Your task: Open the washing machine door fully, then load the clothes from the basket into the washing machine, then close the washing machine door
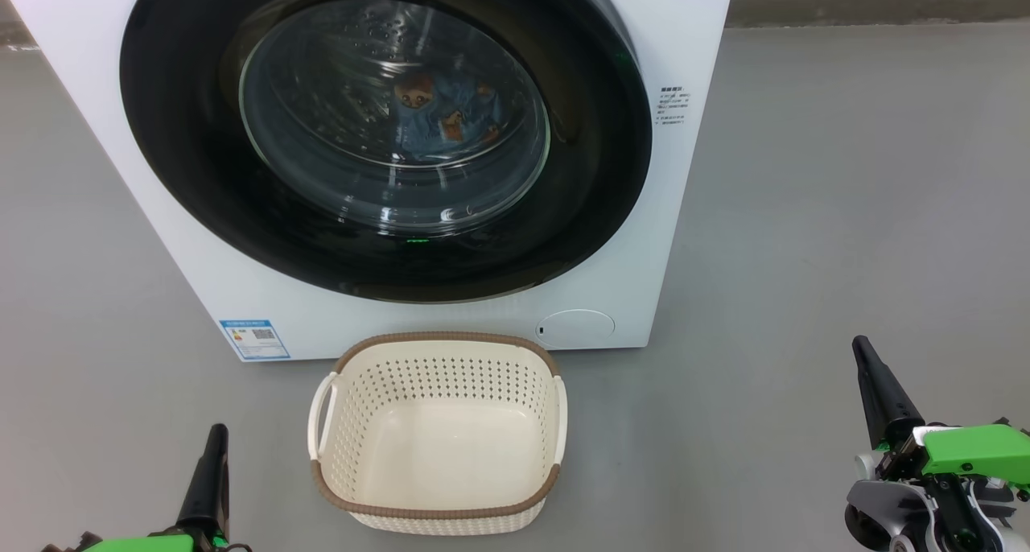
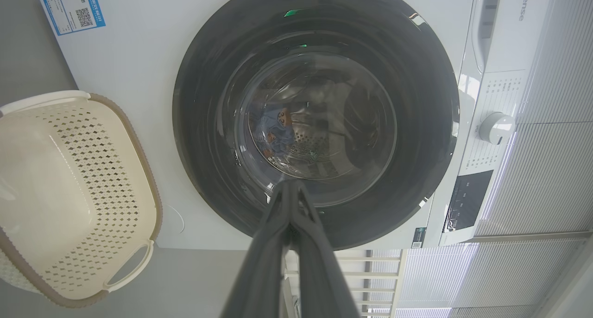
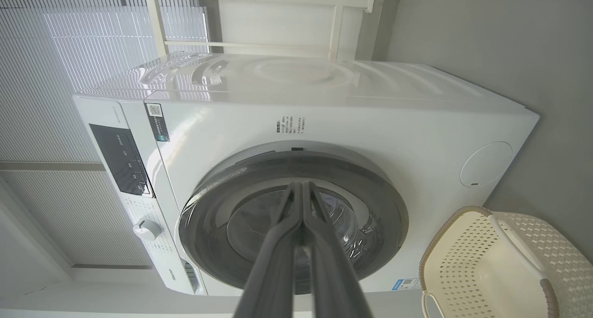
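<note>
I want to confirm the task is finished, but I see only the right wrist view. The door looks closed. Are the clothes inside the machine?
Observer: Yes. The head view shows the blue clothes inside the machine, behind the glass of the closed door.
Operator: My view cuts off the basket. Is anything lying in it?
Observer: No. The head view shows its whole bottom bare.
Operator: And the left gripper?
Observer: It is shut and holds nothing, low at the basket's left, apart from it.
</note>
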Controlling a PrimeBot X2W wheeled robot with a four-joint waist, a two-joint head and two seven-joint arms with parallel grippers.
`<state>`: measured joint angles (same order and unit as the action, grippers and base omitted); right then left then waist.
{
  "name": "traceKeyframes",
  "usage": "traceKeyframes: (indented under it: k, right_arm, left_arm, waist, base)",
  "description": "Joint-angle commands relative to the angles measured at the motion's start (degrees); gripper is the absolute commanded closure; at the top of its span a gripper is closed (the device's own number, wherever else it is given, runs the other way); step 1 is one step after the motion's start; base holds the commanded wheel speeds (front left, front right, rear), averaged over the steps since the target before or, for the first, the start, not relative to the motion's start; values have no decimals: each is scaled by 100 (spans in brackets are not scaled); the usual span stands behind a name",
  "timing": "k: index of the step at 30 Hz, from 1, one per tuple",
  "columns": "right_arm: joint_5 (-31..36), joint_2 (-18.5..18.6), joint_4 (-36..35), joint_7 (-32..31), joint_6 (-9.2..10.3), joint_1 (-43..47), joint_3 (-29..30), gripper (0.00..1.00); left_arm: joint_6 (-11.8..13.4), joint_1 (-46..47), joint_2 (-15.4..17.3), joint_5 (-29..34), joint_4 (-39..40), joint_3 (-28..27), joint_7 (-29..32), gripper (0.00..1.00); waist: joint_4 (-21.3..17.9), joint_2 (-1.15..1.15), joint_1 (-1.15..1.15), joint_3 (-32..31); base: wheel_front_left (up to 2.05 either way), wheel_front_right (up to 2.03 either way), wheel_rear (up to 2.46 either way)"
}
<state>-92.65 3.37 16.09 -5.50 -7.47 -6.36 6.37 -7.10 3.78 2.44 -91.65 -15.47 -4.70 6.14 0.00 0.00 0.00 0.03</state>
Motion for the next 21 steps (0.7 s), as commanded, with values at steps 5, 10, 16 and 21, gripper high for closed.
traceKeyframes:
  k: [5,10,16,21]
  right_arm:
    - [-22,17,-177,-31,-2,-14,-68,100]
    - [-19,15,-177,-33,-2,-15,-65,100]
    - [-16,13,-177,-36,-2,-15,-61,100]
    - [-14,11,-177,-38,-2,-15,-59,100]
  left_arm:
    - [-38,285,44,-42,97,-193,42,100]
    - [-38,285,44,-42,97,-193,42,100]
    - [-38,285,44,-42,97,-193,42,100]
    - [-38,285,44,-42,96,-193,42,100]
  waist:
    - [0,0,0,0]
    - [0,0,0,0]
    - [0,0,0,0]
    - [0,0,0,0]
  base:
    - [0,0,0]
    - [0,0,0]
    - [0,0,0]
    - [0,0,0]
